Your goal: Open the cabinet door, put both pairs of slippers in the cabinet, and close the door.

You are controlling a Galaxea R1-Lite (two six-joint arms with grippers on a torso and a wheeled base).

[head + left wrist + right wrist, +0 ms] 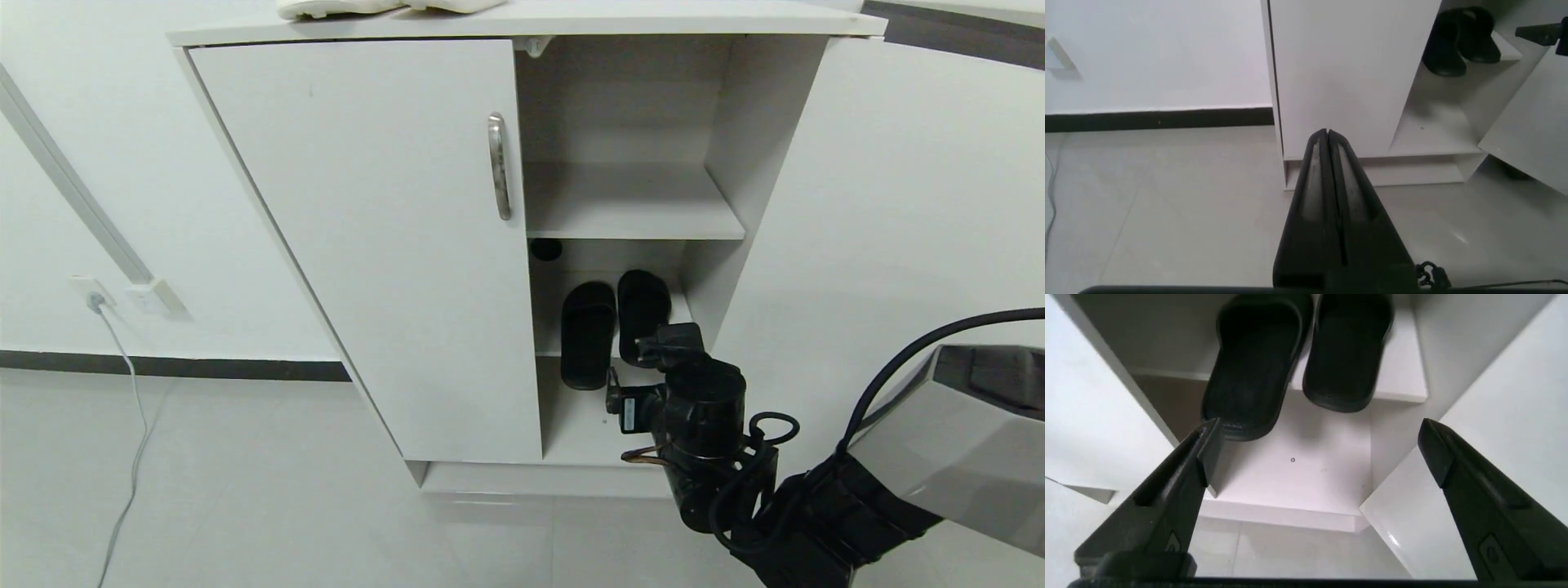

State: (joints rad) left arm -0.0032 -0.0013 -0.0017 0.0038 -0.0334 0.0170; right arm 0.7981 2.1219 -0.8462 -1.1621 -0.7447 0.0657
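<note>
Right wrist view has the right pincer with its fingers wide apart and nothing between them, just near of the black slippers. That pair lies side by side on the lower shelf in the right half of the cabinet, heels overhanging the shelf's near edge. The left pincer has its fingers pressed together, empty, hanging over the floor to the left, near of the closed left door.

By my reading one pair is placed and the second is not yet in. A light pair of slippers rests on the cabinet's top, at its far left. To do this step well, the right arm should back straight out toward the near side before rising, so a finger does not drag a black heel off the shelf.

The open right door stands close on the arm's right and limits any swing that way. The upper shelf is bare and looks the easier spot for the light pair. A wall socket and its cable sit well to the left.
</note>
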